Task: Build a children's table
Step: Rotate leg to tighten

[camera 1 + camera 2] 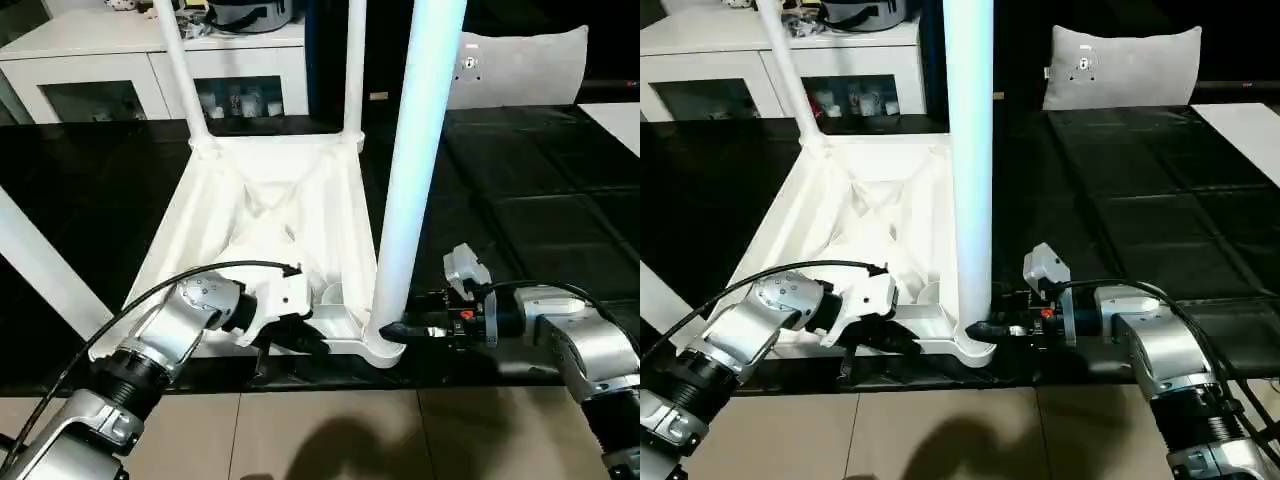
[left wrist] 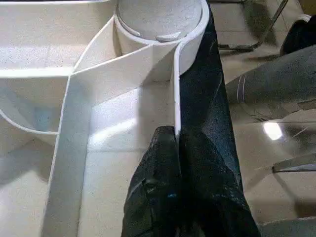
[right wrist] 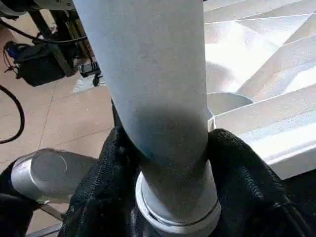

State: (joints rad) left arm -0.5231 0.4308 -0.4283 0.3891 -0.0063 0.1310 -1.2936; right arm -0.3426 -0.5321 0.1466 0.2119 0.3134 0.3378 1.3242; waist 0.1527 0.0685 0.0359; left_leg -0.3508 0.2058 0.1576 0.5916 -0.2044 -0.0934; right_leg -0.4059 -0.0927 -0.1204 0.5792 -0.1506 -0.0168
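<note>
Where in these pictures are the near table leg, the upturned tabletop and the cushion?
Near leg (image 1: 415, 150), left eye view: middle of its shaft.
Tabletop (image 1: 270, 215), left eye view: ribbed underside, near the centre.
Cushion (image 1: 1125, 65), right eye view: its front face.

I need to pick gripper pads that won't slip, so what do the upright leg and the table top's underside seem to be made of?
Leg: looks like smooth white moulded plastic with a soft sheen and no grain. Table top: apparently the same white plastic, matte to satin, with thin moulded ribs and a round corner socket. The right gripper has its fingers around the leg's base.
</note>
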